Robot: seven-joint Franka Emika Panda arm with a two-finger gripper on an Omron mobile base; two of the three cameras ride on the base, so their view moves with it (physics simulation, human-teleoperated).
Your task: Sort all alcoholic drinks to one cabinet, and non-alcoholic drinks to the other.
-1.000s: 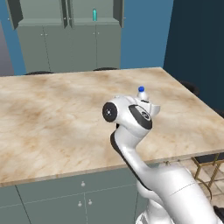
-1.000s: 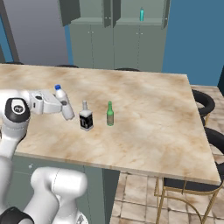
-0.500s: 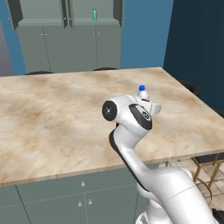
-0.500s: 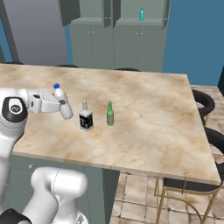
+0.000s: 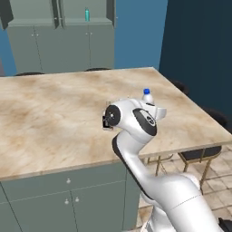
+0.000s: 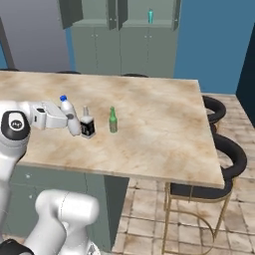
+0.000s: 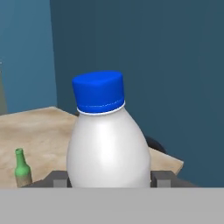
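Blue-capped bottle [image 6: 69,115] in gripper, left of square bottle [image 6: 87,125], green bottle [image 6: 113,121] right, both on counter [image 6: 159,129]

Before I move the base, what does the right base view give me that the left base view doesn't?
Right base view: the black-labelled bottle and the green glass bottle stand on the counter just right of the white bottle, whose whole body is visible.

Left base view: the arm covers the white bottle's body, leaving its blue cap above the wrist. It also shows the wide stretch of counter to the arm's left.

Both: the marble counter, the white bottle's cap, and the teal bottle in the open upper cabinet behind.
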